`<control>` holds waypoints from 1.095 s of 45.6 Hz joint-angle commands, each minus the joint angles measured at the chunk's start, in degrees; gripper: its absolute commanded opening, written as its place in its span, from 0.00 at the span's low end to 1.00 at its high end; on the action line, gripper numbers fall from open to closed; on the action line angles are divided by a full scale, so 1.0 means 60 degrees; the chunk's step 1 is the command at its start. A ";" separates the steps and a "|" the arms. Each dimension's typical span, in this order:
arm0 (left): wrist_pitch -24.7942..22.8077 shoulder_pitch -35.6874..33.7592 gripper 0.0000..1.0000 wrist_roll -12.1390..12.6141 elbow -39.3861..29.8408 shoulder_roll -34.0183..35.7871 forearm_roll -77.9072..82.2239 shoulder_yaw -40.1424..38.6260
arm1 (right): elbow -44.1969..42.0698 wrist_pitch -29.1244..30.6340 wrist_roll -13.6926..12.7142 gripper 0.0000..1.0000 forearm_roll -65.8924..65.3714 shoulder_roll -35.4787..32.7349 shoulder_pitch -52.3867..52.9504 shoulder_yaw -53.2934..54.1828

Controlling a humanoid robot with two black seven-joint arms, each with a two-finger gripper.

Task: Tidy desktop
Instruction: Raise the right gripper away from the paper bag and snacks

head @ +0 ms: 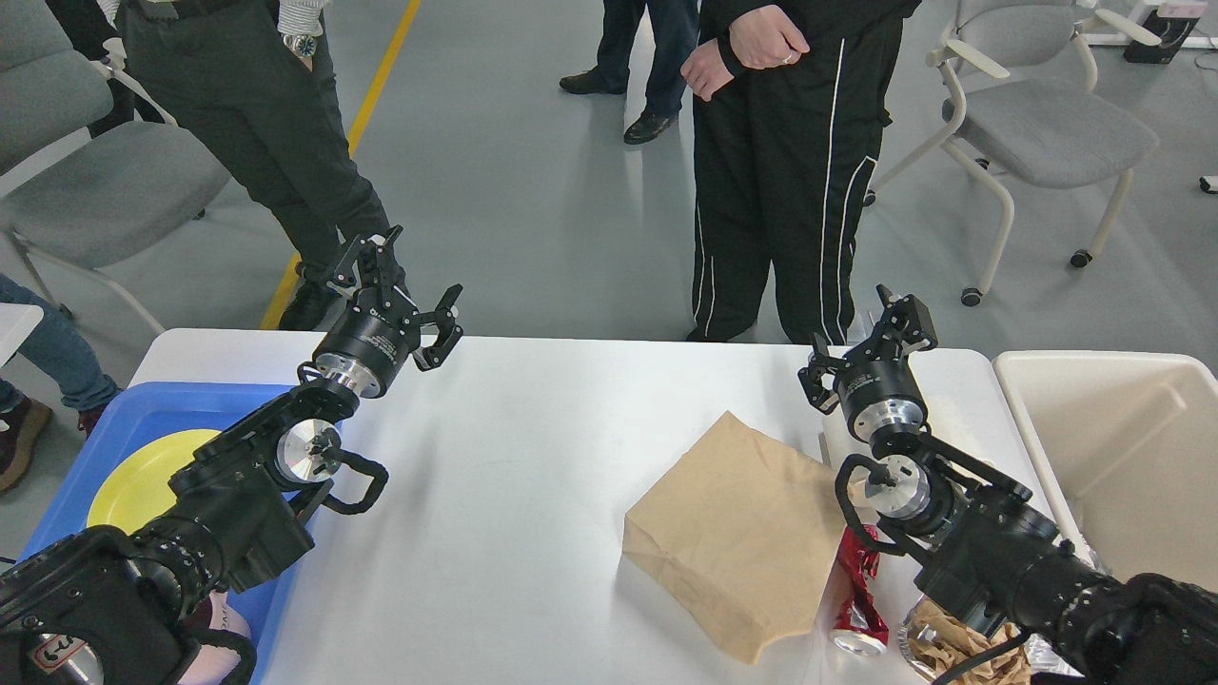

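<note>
1. Blue tray [114,419] at the left edge of the tabletop [514,495], with a yellow plate [143,480] in it. My left arm covers part of both.
2. Left gripper [407,297] hangs over the far-left part of the tabletop, jaws spread wide, nothing in them.
3. The middle of the tabletop carries nothing I can see. The clutter is all on the right.
4. Brown paper bag [737,533] lies flat right of centre. A crushed red can [856,595] touches its right edge, and a clear container of crumpled brown paper [952,647] sits at the near right, half hidden under my right arm.
5. Right gripper [868,344] is raised beyond the bag near the far edge, jaws open and empty.
6. Beige bin [1123,457] stands just beside the right end of the tabletop.
7. Risks: the bag is flat and thin, so a top-down pinch may slip or just push it. Dragging it could roll the can off the near edge. The right forearm is close above the can and container, so a low swing toward the bin could knock them.
8. A person [790,162] stands at the far edge, so long reaches are a hazard.
</note>
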 commanded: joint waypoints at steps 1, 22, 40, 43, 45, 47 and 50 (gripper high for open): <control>0.0000 0.0006 0.96 0.0000 0.0002 0.0000 -0.0003 0.0000 | 0.0000 0.0000 0.0000 1.00 0.0000 0.0000 0.0000 -0.0002; 0.0000 -0.0008 0.96 0.0000 0.0002 0.0000 0.0012 0.0000 | 0.0000 -0.0117 -0.0088 1.00 0.0000 0.0014 0.0087 -0.0016; 0.0000 0.0006 0.96 0.0000 0.0002 0.0000 -0.0003 0.0000 | 0.0059 -0.0073 -0.0117 1.00 0.0044 -0.0776 0.1465 0.0013; 0.0000 0.0006 0.96 0.0000 0.0002 0.0000 -0.0003 0.0000 | 0.0044 -0.0044 -0.0117 1.00 0.0088 -0.0864 0.1480 0.0013; 0.0000 -0.0008 0.96 0.0000 0.0002 0.0000 -0.0003 0.0000 | 0.0015 -0.0088 -0.0117 1.00 0.0146 -0.0937 0.1480 0.0042; 0.0000 0.0006 0.96 0.0000 0.0002 0.0000 -0.0003 0.0000 | 0.0029 -0.0059 -0.0117 1.00 0.0147 -0.1011 0.1479 0.0057; 0.0000 -0.0008 0.96 0.0000 0.0002 0.0000 0.0012 0.0000 | 0.0029 -0.0044 -0.0117 1.00 0.0147 -0.1011 0.1480 0.0057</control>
